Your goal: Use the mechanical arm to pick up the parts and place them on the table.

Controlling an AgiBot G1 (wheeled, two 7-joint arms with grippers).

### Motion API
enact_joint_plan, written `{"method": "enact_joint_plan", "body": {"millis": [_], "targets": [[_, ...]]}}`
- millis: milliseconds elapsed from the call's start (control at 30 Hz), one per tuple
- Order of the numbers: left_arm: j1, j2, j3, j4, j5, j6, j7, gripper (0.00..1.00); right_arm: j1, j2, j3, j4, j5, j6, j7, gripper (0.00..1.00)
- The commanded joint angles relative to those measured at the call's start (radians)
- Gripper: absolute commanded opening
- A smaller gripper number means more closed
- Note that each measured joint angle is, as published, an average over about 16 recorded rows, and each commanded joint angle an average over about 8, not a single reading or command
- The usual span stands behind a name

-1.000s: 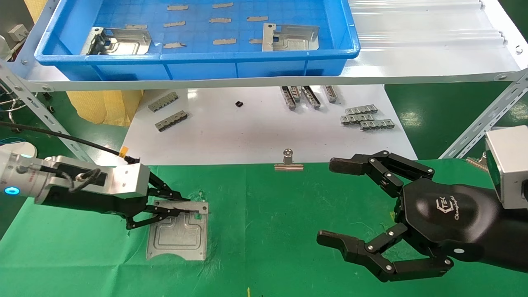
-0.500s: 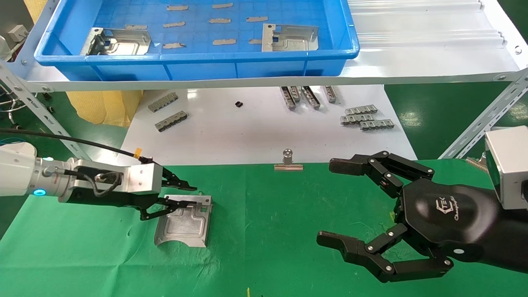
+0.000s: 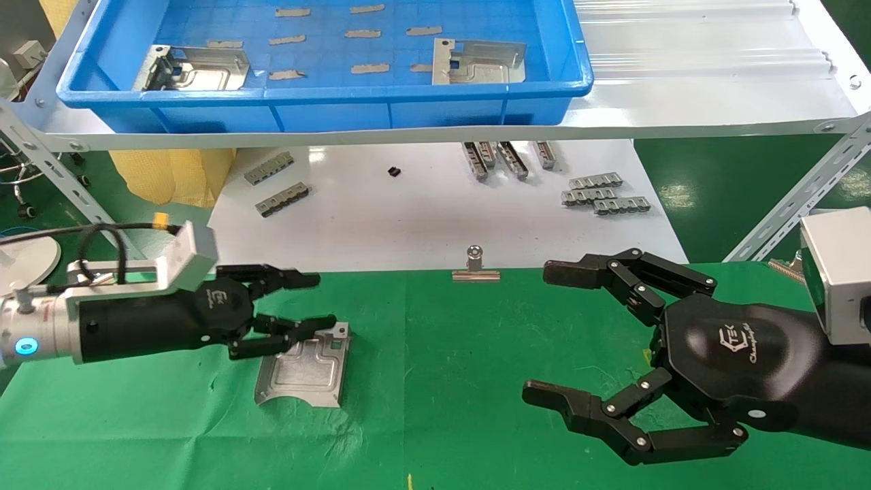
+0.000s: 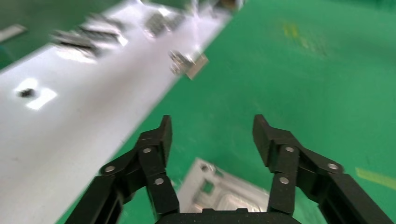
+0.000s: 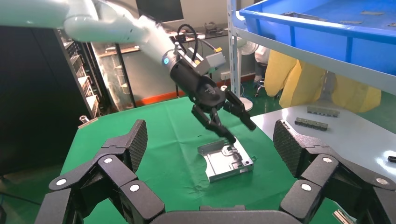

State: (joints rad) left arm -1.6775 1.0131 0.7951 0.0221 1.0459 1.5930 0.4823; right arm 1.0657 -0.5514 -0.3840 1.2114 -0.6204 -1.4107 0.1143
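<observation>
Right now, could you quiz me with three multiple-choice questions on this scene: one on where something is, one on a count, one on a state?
1. Where does the metal part nearest the left end effector lie?
A. in the blue tray
B. on the green table
C. on the white board

2. How many metal parts are in the blue tray?
A. two
B. four
C. none

3. What state is the left end effector in?
A. shut on the part
B. open, holding nothing
C. out of sight

Answers: 1 B, the part rests flat on the green table. 2 A, one at the tray's left, one at its right. 3 B, its fingers are spread above the part; the right end effector is open too.
</observation>
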Motion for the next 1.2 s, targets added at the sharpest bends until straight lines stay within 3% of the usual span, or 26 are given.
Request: {"method": "enact_joint_plan", "body": {"millis": [33,467,1200], "targets": [[0.03,-0.009,-0.031,0.022,-0.044,0.007,-0.041,1.0,0.0,0.0,0.0,0.0,0.0,0.0,0.0,1.0],[0.048,-0.023,-0.045,-0.028,-0.051,0.002,-0.055,1.0,0.0,0.0,0.0,0.0,0.0,0.0,0.0,1.0],[0.254,-0.164,-0.22,-0.503,-0.149,-0.035,-0.284,1.0,0.0,0.0,0.0,0.0,0.0,0.0,0.0,1.0]]}}
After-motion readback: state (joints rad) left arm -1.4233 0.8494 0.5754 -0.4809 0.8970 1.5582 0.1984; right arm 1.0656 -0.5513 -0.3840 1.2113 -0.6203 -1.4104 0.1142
